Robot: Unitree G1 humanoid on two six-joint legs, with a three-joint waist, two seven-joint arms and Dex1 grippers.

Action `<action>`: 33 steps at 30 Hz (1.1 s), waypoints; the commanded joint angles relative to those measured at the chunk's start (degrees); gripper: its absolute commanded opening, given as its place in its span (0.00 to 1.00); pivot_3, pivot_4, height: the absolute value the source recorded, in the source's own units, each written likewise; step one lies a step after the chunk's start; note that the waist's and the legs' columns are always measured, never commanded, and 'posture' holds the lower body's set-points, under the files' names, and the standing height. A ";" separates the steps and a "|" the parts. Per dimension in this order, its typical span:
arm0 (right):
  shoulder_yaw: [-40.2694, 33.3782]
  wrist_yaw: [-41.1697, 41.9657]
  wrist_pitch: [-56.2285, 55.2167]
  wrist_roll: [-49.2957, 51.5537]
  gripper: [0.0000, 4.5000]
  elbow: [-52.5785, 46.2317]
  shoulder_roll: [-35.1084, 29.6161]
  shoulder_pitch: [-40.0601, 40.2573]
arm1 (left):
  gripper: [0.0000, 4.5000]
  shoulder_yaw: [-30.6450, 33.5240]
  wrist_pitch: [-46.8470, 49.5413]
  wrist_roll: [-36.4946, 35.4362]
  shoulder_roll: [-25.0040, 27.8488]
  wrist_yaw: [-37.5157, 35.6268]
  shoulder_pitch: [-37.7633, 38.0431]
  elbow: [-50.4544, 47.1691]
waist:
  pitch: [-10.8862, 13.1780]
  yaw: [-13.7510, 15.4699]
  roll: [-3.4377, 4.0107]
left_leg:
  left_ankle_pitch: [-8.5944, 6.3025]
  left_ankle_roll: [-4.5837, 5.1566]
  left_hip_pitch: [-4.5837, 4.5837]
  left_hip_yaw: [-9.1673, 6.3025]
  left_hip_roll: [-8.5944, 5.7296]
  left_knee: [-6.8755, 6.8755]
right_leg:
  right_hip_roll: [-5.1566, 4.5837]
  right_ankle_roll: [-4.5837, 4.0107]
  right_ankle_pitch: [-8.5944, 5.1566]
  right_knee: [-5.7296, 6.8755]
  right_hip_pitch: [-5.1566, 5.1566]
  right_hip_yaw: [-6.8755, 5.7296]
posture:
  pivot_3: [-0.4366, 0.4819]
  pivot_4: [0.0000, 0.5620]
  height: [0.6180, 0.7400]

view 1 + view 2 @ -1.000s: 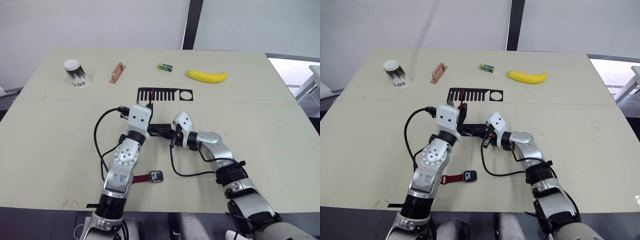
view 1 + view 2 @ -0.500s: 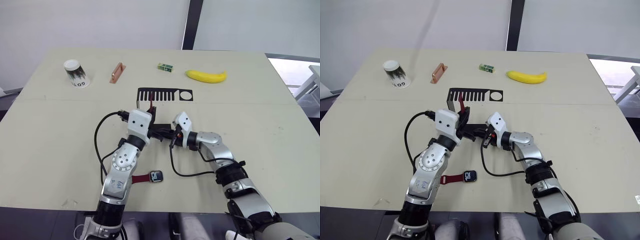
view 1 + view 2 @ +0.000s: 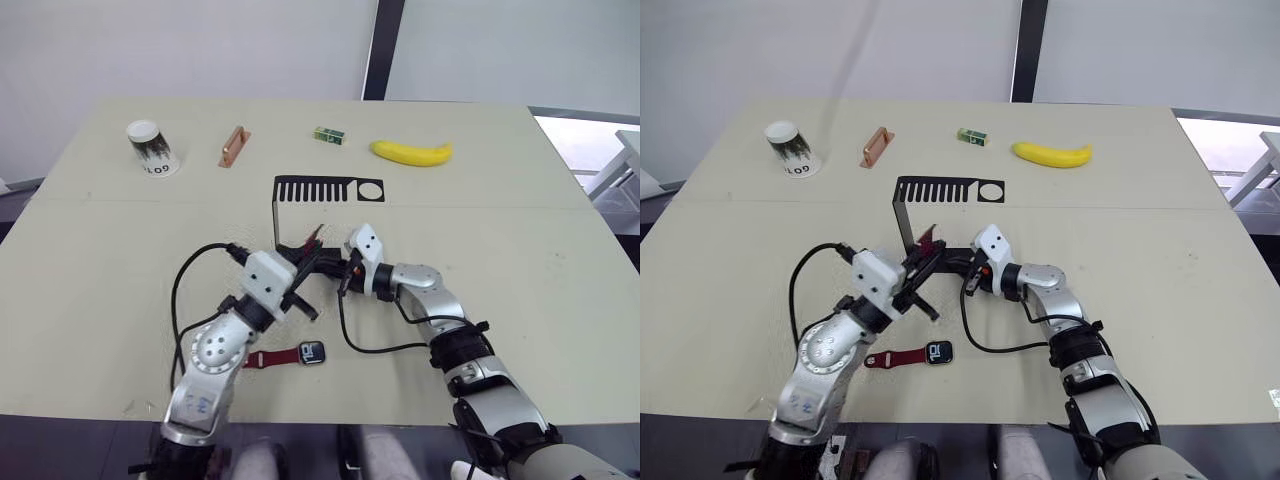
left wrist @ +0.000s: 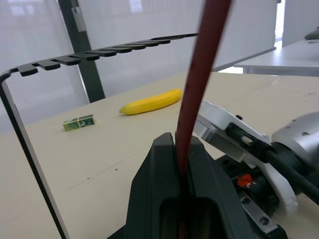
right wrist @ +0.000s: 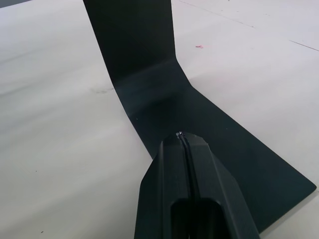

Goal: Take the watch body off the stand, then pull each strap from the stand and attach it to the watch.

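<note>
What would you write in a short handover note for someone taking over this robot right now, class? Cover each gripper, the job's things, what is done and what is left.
Left gripper: shut on the second strap, held clear of the stand's comb.
Right gripper: fingers together, pressing on the stand's base, steadying it.
Watch body: off the stand, lying on the table near the front edge, with the first strap apparently already joined to it.
Done: body removed, first strap on, second strap pulled.
Left: bring the held strap to the watch body's free side and attach it.
</note>
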 commanded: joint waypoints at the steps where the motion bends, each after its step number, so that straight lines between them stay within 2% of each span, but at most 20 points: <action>1: -0.49 2.68 1.47 1.27 0.00 -1.89 -1.50 2.45 | 0.02 3.67 2.06 -9.65 4.04 -7.49 1.29 -5.39 | 0.00 0.04 0.00 | 0.00 0.00 0.00 -0.02 0.00 0.00 | 0.00 0.00 0.00 0.00 0.00 -0.01 | 0.48 0.27 1.00; 9: -5.02 10.92 7.54 10.63 0.00 -19.47 -10.29 10.63 | 0.02 12.71 13.13 -30.91 19.50 -22.46 7.37 -12.30 | 0.07 0.21 0.08 | -0.02 0.04 -0.11 -0.15 -0.01 -0.08 | -0.04 0.00 0.00 -0.09 0.00 -0.08 | 0.48 0.27 1.00; 12: -8.29 13.37 12.07 15.77 0.18 -29.05 -15.69 16.23 | 0.00 16.70 15.13 -36.08 24.68 -26.99 10.89 -14.02 | 0.09 0.24 0.10 | -0.03 0.05 -0.12 -0.17 -0.02 -0.09 | -0.04 0.00 0.00 -0.20 0.00 -0.08 | 0.48 0.27 1.00; 13: -9.56 13.38 12.76 16.79 0.28 -31.87 -17.40 18.18 | 0.00 18.18 15.34 -37.27 26.08 -28.48 12.39 -14.39 | 0.10 0.22 0.12 | -0.03 0.05 -0.11 -0.17 -0.01 -0.10 | -0.04 -0.01 -0.01 -0.23 0.00 -0.08 | 0.48 0.27 1.00; 19: -18.60 11.35 14.75 21.26 0.98 -43.37 -25.32 28.55 | 0.00 28.60 15.28 -42.15 30.56 -35.07 18.21 -10.77 | 0.11 0.20 0.14 | -0.03 0.03 -0.09 -0.16 -0.03 -0.15 | -0.01 -0.04 -0.03 -0.34 0.01 -0.06 | 0.48 0.27 1.00; 22: -24.13 11.97 11.22 22.23 0.99 -46.79 -27.66 34.43 | 0.00 32.49 18.05 -45.04 32.00 -35.81 18.55 -6.55 | 0.12 0.63 0.15 | -0.03 0.04 -0.09 -0.16 -0.04 -0.15 | 0.00 -0.04 -0.03 -0.35 0.02 -0.06 | 0.48 0.27 1.00; 24: -27.37 13.89 8.46 23.96 0.99 -48.13 -28.06 38.54 | 0.00 33.65 18.20 -44.41 32.75 -37.19 18.71 -3.64 | 0.12 0.83 0.15 | -0.05 0.07 -0.10 -0.16 -0.05 -0.16 | 0.01 -0.04 -0.03 -0.40 0.03 -0.07 | 0.48 0.27 1.00; 26: -30.31 15.05 10.52 26.14 0.99 -48.87 -29.76 43.19 | 0.00 34.07 16.69 -41.91 33.20 -38.93 18.08 0.57 | 0.12 1.18 0.15 | -0.06 0.09 -0.10 -0.15 -0.05 -0.16 | 0.02 -0.04 -0.03 -0.43 0.04 -0.06 | 0.48 0.27 1.00; 30: -35.41 14.50 8.70 26.51 0.99 -46.39 -30.01 49.39 | 0.00 33.20 14.63 -38.90 33.15 -39.89 14.81 6.45 | 0.12 1.57 0.14 | -0.06 0.10 -0.07 -0.14 -0.05 -0.15 | 0.03 -0.04 -0.03 -0.46 0.09 -0.05 | 0.48 0.27 1.00; 33: -36.40 14.67 7.38 26.77 0.99 -45.42 -29.28 51.87 | 0.00 30.88 15.02 -38.49 32.96 -40.95 11.63 8.59 | 0.11 1.62 0.13 | -0.08 0.12 -0.05 -0.15 -0.05 -0.16 | 0.03 -0.04 -0.03 -0.48 0.13 -0.05 | 0.48 0.27 1.00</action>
